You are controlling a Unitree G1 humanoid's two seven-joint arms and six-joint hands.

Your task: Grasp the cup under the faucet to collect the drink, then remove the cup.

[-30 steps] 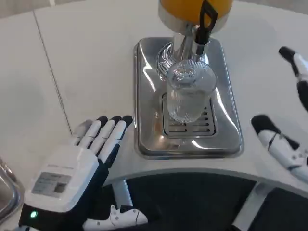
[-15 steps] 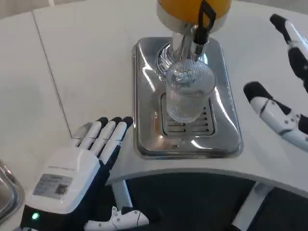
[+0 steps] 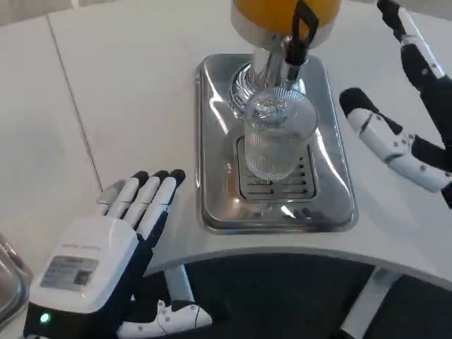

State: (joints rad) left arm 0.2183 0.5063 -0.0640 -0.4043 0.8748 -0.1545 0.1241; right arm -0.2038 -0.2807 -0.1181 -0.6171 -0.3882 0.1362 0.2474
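A clear ribbed cup (image 3: 277,135) stands upright on the grille of the steel drip tray (image 3: 215,148), right below the black faucet (image 3: 299,39) of the orange drink dispenser (image 3: 286,14). The cup looks empty. My right hand (image 3: 406,106) hovers to the right of the cup with fingers spread wide, a short gap from it, holding nothing. My left hand (image 3: 106,258) hovers above the table's near edge, left of the tray, fingers stretched forward and empty.
The white table's curved front edge (image 3: 282,251) runs just under the tray. A metal object's rim (image 3: 10,279) shows at the lower left corner. Bare table lies left of the tray.
My right hand has moved up and leftward, closer to the cup, fingers still spread. My left hand has moved slightly to the left.
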